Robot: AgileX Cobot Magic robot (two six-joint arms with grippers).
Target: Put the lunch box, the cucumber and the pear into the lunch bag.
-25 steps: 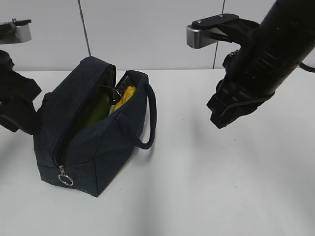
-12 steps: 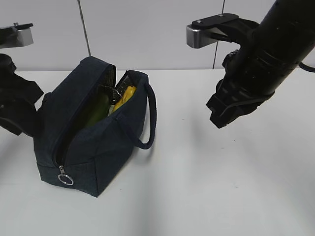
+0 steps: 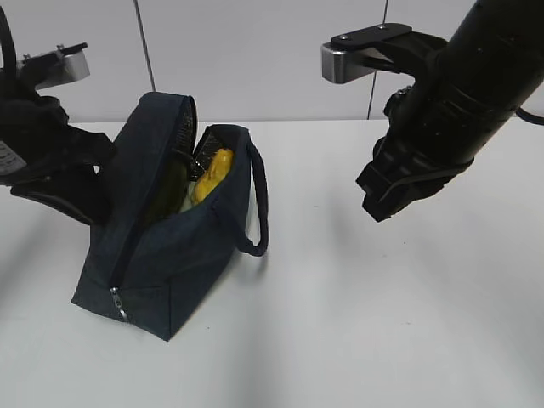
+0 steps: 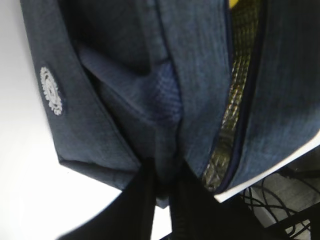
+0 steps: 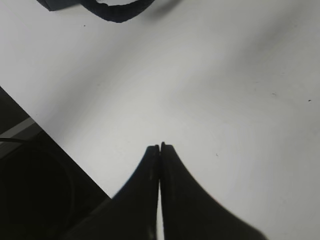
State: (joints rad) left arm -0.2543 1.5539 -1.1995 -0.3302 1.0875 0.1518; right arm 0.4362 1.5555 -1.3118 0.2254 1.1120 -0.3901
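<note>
Pinching the lunch bag (image 4: 200,80), left pincer (image 4: 162,175) clamped.

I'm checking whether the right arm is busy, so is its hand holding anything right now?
No, in the right wrist view the right hand is shut on nothing, its fingertips pressed together above the bare white table.
</note>
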